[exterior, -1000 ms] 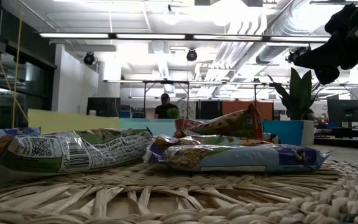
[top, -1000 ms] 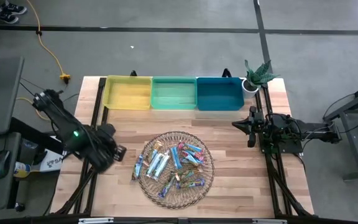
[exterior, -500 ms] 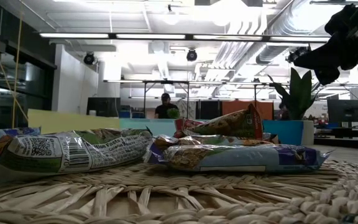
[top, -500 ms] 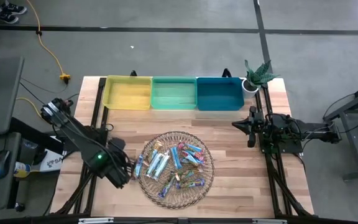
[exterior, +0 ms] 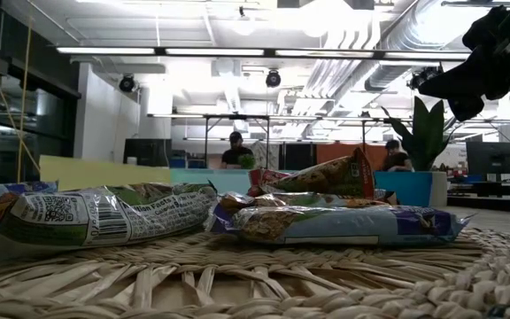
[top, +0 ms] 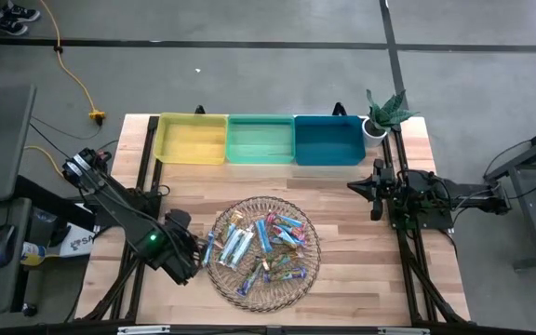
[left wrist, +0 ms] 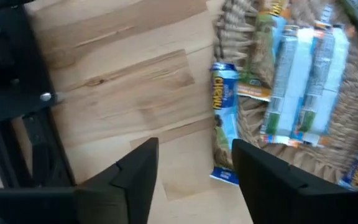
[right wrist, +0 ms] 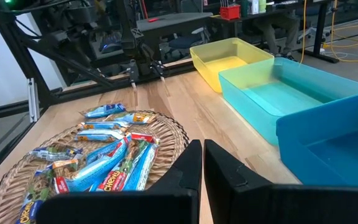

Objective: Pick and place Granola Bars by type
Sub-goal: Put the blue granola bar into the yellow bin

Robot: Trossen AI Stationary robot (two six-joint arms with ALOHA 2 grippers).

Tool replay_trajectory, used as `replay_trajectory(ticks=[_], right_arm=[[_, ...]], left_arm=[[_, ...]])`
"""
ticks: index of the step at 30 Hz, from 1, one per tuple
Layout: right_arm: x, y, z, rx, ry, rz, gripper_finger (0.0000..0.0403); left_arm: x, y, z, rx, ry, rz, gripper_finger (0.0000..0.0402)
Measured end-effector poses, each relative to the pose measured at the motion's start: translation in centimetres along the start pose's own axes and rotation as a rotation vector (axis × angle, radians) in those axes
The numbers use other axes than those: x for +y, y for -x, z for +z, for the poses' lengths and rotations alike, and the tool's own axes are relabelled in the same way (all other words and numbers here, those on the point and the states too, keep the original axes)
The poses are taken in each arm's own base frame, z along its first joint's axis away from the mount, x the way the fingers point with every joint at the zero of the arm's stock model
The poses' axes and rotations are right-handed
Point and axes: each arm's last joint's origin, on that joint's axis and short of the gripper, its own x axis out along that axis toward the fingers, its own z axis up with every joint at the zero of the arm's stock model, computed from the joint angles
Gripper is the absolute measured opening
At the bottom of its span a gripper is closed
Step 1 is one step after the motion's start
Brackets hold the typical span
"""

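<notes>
The left gripper (left wrist: 194, 165) hung with fingers apart, a blue granola bar (left wrist: 224, 121) just ahead; the right gripper (right wrist: 202, 163) sat clenched, empty.

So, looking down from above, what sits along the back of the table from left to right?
Yellow bin → green bin → blue bin → small potted plant.

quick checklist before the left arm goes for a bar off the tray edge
1. Left gripper open: ok.
2. Target: blue-white bar overhanging the wicker tray rim, just ahead of the fingers: ok.
3. Gripper lined up over that bar: not ok, offset onto bare table.
4. Yellow bin, green bin, blue bin empty: ok.
5. Right gripper shut, parked at the table's right edge: ok.
</notes>
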Motion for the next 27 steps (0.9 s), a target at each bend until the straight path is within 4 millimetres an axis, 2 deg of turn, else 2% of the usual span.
replay_trajectory(ticks=[2,7,15,22,27], right_arm=[[0.0,0.0,0.0,0.000,0.000,0.000,0.0000],[0.0,0.0,0.0,0.000,0.000,0.000,0.0000],[0.0,0.0,0.0,0.001,0.000,0.000,0.0000],[0.0,0.0,-0.1,0.005,0.001,-0.001,0.0000],[0.0,0.0,-0.1,0.007,0.001,-0.001,0.0000]], left_arm=[[-0.3,-0.7,-0.3,-0.004,-0.016,-0.046,0.0210],[-0.2,-4.5,-1.4,0.034,-0.034,-0.084,0.0214],[1.8,-9.4,-2.4,0.083,-0.053,-0.084,0.0214],[2.5,-10.1,-1.9,0.070,0.025,-0.399,0.0214],[3.5,-10.3,-1.4,0.044,0.036,-0.426,0.0214]])
